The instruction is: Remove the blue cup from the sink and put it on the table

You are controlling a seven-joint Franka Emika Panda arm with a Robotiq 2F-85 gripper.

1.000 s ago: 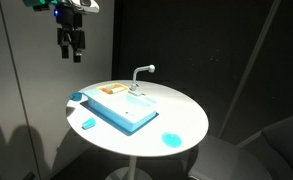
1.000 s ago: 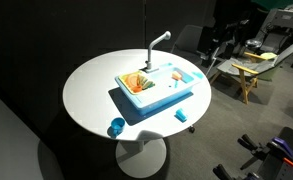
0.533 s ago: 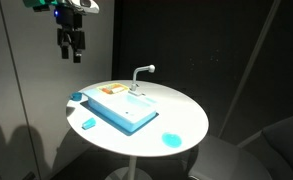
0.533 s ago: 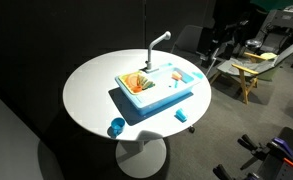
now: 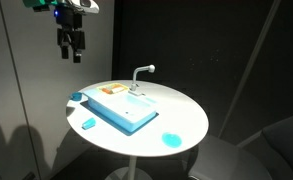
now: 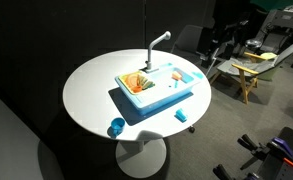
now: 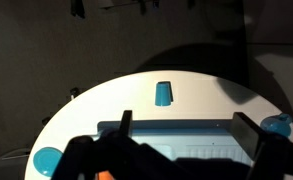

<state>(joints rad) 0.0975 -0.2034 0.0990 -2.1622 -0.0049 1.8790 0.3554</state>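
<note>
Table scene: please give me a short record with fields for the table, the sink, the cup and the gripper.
table: round, white
sink: blue, with a faucet, standing on the table
sink contents: orange things in one basin
cup: blue, on the table near its edge, outside the sink
gripper: high up, far from the sink, jaws apart, holding nothing

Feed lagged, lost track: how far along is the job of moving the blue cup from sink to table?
Seemingly done: a blue cup sits on the table, outside the sink. In hand: nothing; the gripper hangs high with fingers open. Left: probably nothing, though the basin is too small to check.
</note>
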